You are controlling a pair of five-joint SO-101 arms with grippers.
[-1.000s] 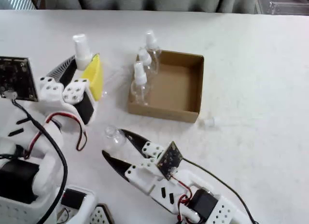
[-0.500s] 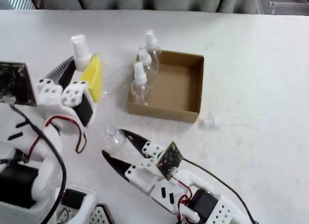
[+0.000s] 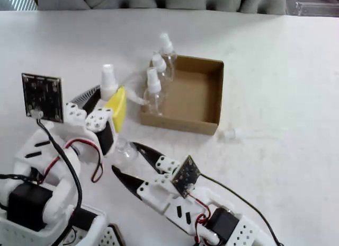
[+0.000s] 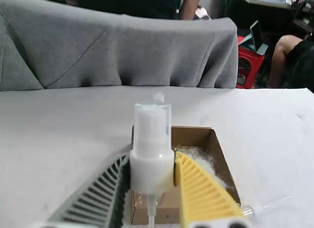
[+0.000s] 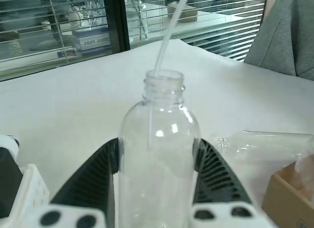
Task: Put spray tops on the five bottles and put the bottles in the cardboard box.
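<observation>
1. My left claw [image 3: 109, 91] is clamped on a spray top [image 4: 151, 149], held upright above the bench [image 3: 275, 71].
2. The top's tube [image 5: 169, 31] runs down into the neck of an open bottle [image 5: 157, 139].
3. My right claw [image 3: 124, 157] grips that bottle upright by its body, just below the left claw.
4. A lying bottle [image 3: 133, 96], uncapped, rests on the bench between the left claw and the box [image 3: 183, 124].
5. Three capped bottles [image 3: 153, 89] stand in a row at the box's left wall; I cannot tell whether inside or outside.
6. A loose top [image 3: 230, 133] lies on the bench just right of the box.
</observation>
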